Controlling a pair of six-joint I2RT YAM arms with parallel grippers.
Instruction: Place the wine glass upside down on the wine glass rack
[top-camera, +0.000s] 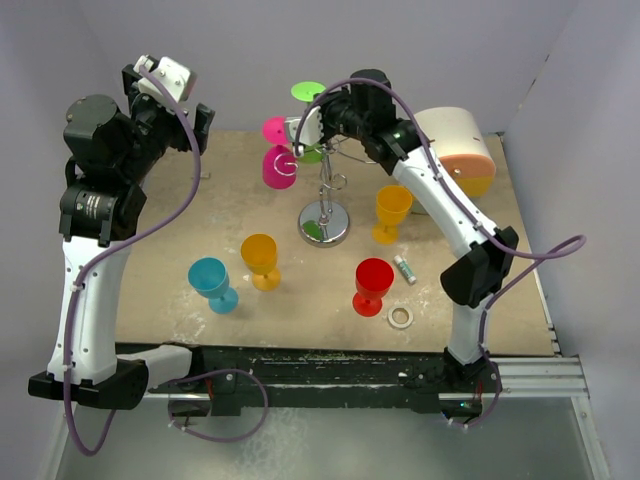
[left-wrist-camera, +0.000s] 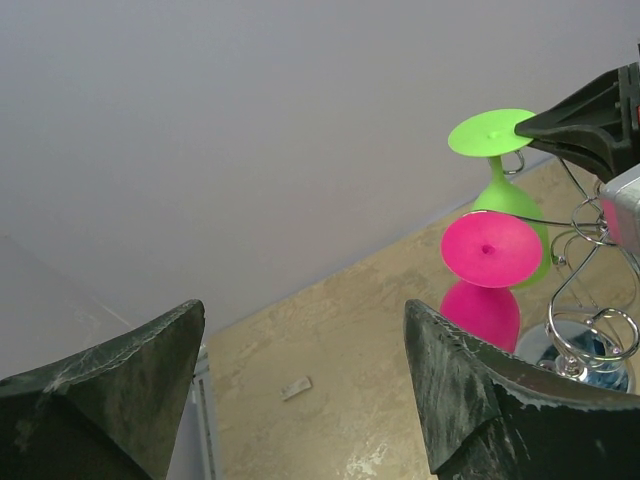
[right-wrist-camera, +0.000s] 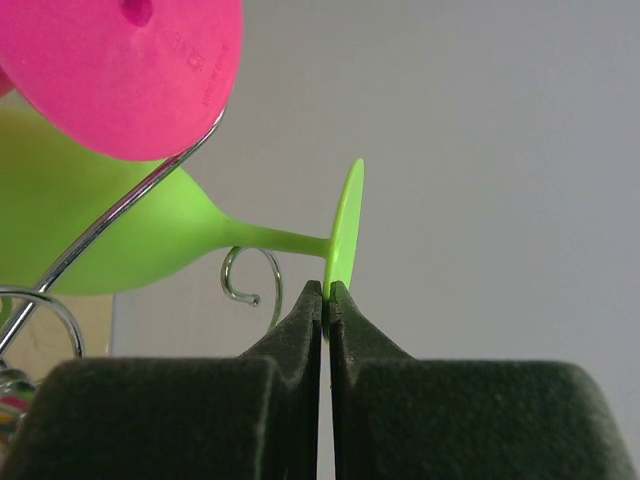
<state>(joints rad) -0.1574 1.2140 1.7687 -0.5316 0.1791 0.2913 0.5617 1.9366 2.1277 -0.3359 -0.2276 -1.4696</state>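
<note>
The green wine glass (top-camera: 309, 92) hangs upside down, foot up, against the top of the chrome wine glass rack (top-camera: 325, 226). My right gripper (top-camera: 318, 106) is shut on the rim of its flat foot (right-wrist-camera: 345, 225); its bowl (right-wrist-camera: 100, 240) leans beside a curled wire arm (right-wrist-camera: 250, 275). A pink glass (top-camera: 278, 165) hangs upside down on the rack's left side. In the left wrist view the green glass (left-wrist-camera: 505, 195) shows behind the pink one (left-wrist-camera: 490, 250). My left gripper (left-wrist-camera: 305, 320) is open and holds nothing, raised at the back left, away from the rack.
Standing upright on the table are a blue glass (top-camera: 212, 283), an orange one (top-camera: 262, 260), a yellow-orange one (top-camera: 392, 212) and a red one (top-camera: 373, 285). A round white-and-orange box (top-camera: 458, 150) sits back right. A small tube (top-camera: 405, 268) and a tape ring (top-camera: 401, 318) lie near the red glass.
</note>
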